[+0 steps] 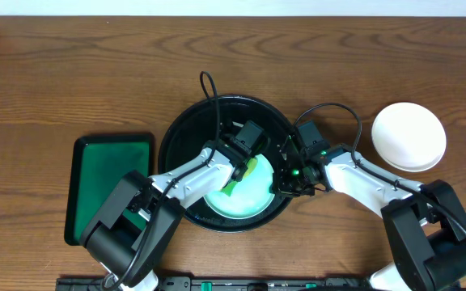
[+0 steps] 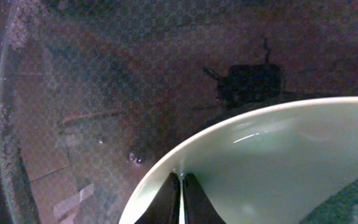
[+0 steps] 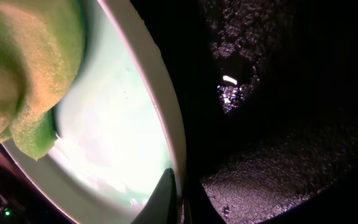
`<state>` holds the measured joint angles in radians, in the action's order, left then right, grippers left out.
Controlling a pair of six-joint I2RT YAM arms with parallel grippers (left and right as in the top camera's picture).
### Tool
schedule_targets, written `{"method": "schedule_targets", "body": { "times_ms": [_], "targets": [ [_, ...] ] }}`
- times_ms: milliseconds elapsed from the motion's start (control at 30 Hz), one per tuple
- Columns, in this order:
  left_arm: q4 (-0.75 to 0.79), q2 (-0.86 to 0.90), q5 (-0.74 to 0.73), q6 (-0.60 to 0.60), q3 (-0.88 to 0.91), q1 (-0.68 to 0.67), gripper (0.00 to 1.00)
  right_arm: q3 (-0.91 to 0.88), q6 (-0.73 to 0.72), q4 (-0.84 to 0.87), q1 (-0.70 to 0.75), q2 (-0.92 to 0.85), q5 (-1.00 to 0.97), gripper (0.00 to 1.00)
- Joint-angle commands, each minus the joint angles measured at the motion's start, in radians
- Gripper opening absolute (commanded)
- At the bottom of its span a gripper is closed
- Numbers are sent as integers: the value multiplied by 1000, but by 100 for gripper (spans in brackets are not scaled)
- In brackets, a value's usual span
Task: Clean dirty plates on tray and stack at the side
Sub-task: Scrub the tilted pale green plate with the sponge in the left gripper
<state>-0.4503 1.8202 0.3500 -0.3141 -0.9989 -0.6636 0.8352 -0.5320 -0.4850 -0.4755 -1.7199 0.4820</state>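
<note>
The black round tray (image 1: 176, 137) sits at the table's middle with a pale mint plate (image 1: 241, 200) in its near half. My left gripper (image 1: 249, 166) is over the plate's far side, shut beside a green sponge (image 1: 239, 178) that rests on the plate. In the left wrist view its fingertips (image 2: 181, 180) are pressed together at the plate (image 2: 278, 168) rim and the sponge is hidden. My right gripper (image 1: 284, 184) is shut on the plate's right rim (image 3: 173, 124), one finger (image 3: 163, 199) inside it. The sponge (image 3: 23, 68) fills the right wrist view's upper left. A white plate (image 1: 408, 136) lies right of the tray.
A rectangular green tray (image 1: 112, 186) with a dark rim lies left of the black tray. Both arms reach in from the near edge, and the left one's cable arches over the tray's far half. The glossy tray floor (image 2: 104, 81) (image 3: 278, 124) surrounds the plate.
</note>
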Motion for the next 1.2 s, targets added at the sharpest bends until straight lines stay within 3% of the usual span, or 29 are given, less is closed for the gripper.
{"method": "schedule_targets", "body": {
  "times_ms": [0, 333, 500, 600, 767, 867, 1167],
  "targets": [
    [-13, 14, 208, -8, 31, 65, 7, -29, 40, -43, -3, -19, -61, 1],
    [-70, -285, 89, -9, 29, 65, 7, -29, 43, -63, -3, -19, -62, 1],
    [-128, -406, -137, -10, 29, 65, 7, -29, 43, -71, -3, -19, -62, 1],
    [-171, -417, -209, -31, 30, 65, 24, -29, 43, -80, -3, -19, -63, 2],
    [-208, -397, -270, -50, 30, 65, 37, -29, 43, -84, -3, -19, -62, 9],
    [-212, -396, -310, -50, 30, 65, 39, -29, 42, -84, -3, -19, -62, 17],
    [-211, -393, -420, -46, 33, 65, 39, 5, 43, -87, -3, -19, -62, 15]
  ]
}}
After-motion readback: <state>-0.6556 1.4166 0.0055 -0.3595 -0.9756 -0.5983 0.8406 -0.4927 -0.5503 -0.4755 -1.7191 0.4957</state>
